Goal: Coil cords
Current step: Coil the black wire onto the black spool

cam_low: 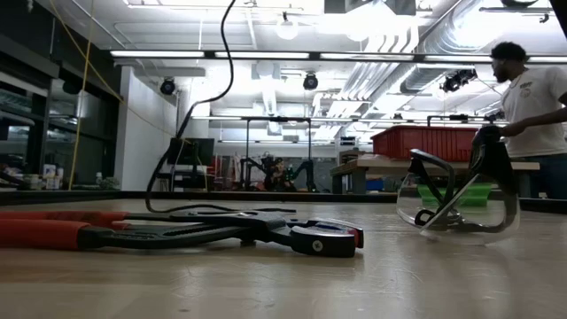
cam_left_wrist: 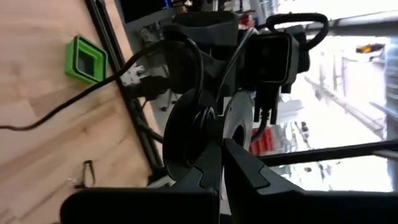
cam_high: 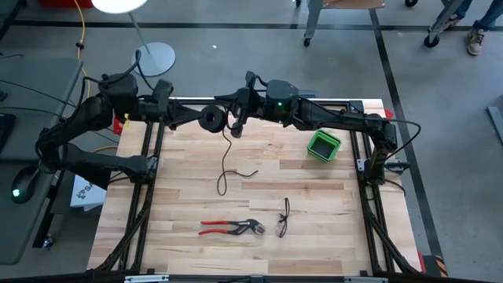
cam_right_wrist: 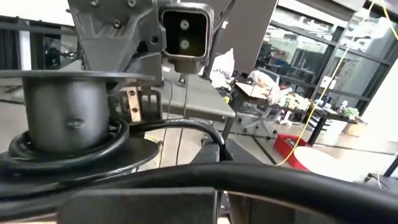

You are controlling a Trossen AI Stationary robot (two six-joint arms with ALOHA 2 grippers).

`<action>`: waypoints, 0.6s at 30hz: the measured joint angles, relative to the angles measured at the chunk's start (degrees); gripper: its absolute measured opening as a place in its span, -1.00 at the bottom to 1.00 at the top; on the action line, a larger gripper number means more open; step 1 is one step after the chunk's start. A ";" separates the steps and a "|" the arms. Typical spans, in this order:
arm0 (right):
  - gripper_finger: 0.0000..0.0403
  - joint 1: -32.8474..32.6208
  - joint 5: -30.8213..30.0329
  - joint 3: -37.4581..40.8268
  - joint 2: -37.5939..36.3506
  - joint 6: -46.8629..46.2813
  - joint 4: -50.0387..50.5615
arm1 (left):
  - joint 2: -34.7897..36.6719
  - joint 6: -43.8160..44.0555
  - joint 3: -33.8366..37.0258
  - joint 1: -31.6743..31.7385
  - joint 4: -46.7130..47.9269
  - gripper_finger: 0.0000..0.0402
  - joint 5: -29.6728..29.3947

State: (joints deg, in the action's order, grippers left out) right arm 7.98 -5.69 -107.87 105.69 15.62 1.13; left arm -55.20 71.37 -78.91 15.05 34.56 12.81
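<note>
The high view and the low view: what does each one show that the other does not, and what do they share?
Only the high view shows both arms holding the reel up between the left pincer and the right pincer. Only the low view shows a person behind the table. Both show the green box, the red-handled pliers, the safety glasses and the cord.

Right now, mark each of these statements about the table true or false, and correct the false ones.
1. The left pincer holds the reel above the table's far edge. True.
2. The cord is fully wound. False: a long tail hangs down and trails on the table.
3. The pliers have blue handles. False: they are red.
4. The green box sits on the table's right side. True.
5. The safety glasses lie inside the green box. False: they lie beside the pliers.
</note>
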 joint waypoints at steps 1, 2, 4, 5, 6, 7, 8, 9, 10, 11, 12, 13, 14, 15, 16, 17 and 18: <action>-1.00 0.10 0.14 0.00 0.00 -0.01 0.34 | 0.00 -1.12 0.00 0.00 0.47 -1.00 0.02; -1.00 0.22 0.22 0.00 -0.02 -0.01 0.82 | 0.00 -2.43 0.00 0.00 1.17 -1.00 -0.03; -1.00 0.44 0.44 -0.02 -0.02 -0.18 1.39 | -0.01 -4.99 0.19 0.02 3.50 -1.00 -0.90; -1.00 0.50 0.45 -0.02 -0.04 -0.19 1.88 | -0.13 -6.30 0.20 0.00 4.10 -1.00 -1.19; -1.00 0.61 0.39 -0.02 -0.04 -0.22 2.18 | -0.34 -8.05 0.20 0.00 4.49 -1.00 -1.53; -1.00 0.75 0.39 -0.02 -0.04 -0.22 2.84 | -0.41 -9.81 0.22 0.00 5.29 -1.00 -2.19; -1.00 0.79 0.39 -0.02 -0.04 -0.21 3.17 | -0.37 -11.13 0.22 0.00 5.80 -1.00 -2.95; -1.00 0.82 0.14 -0.02 -0.04 -0.23 3.29 | -0.25 -12.48 0.20 -0.02 5.73 -1.00 -3.74; -1.00 0.82 -0.02 -0.02 -0.04 -0.24 3.53 | -0.17 -13.94 0.15 -0.01 5.62 -1.00 -4.61; -1.00 0.84 -0.13 -0.04 -0.12 -0.23 3.63 | -0.15 -15.65 0.15 0.00 5.23 -1.00 -5.64; -1.00 0.87 -0.26 -0.07 -0.21 -0.22 3.74 | -0.19 -17.46 0.15 0.00 4.77 -1.00 -6.53; -1.00 0.89 -0.31 -0.09 -0.26 -0.25 3.85 | -0.24 -19.36 0.15 -0.01 4.54 -1.00 -7.66; -1.00 0.90 -0.31 -0.09 -0.26 -0.24 3.87 | -0.23 -21.49 0.17 0.00 4.48 -1.00 -8.79; -1.00 0.90 -0.33 -0.09 -0.26 -0.22 3.97 | -0.15 -23.88 0.17 -0.02 4.14 -1.00 -9.91; -1.00 0.95 -0.33 -0.09 -0.26 -0.22 4.04 | 0.06 -26.04 0.17 0.00 3.41 -1.00 -11.03; -1.00 1.06 -0.33 -0.09 -0.26 -0.27 4.06 | 0.27 -28.21 0.17 0.00 2.42 -1.00 -12.30; -1.00 1.14 -0.33 -0.09 -0.26 -0.39 4.08 | 0.37 -30.49 0.15 0.00 1.65 -1.00 -13.67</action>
State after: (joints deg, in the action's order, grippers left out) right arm 9.12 -6.02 -107.96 105.43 15.23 5.21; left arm -54.83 40.88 -78.76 15.05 36.21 -0.85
